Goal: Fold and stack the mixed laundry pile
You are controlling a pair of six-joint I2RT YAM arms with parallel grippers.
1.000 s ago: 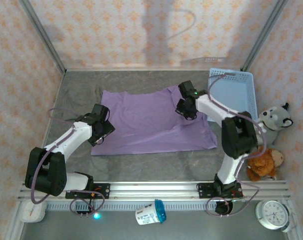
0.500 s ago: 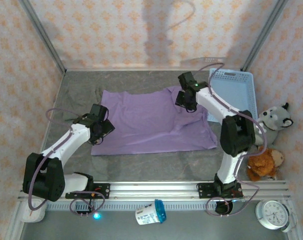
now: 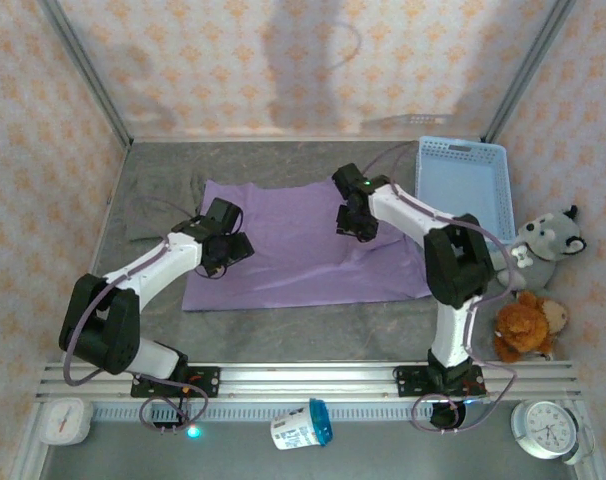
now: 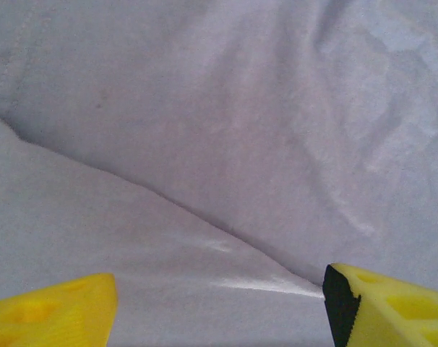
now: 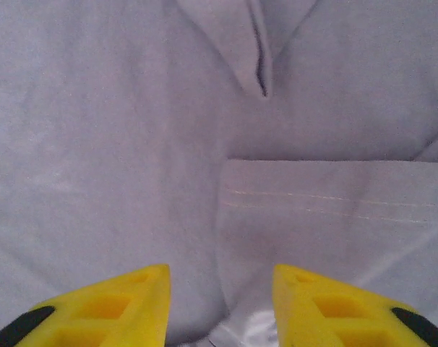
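Top external view: lavender-purple soft cloth T-shirt [image 3: 303, 255] lies spread flat on the counter, left of the light blue plastic lattice basket [image 3: 463, 190]. Left hand [image 3: 235, 248] and right hand [image 3: 351, 222] hover over it, fingers apart, gripping nothing. Folding looks barely started imo, so next up is pinching an edge.

Lavender T-shirt [image 3: 293, 262], light blue lattice basket [image 3: 463, 152], orange floral-patterned walls [image 3: 283, 60].

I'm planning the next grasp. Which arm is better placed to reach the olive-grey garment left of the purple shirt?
Left. The olive-grey garment lies at the left edge of the purple shirt, near the left gripper. The right gripper hovers over the shirt's far right part, a longer reach.
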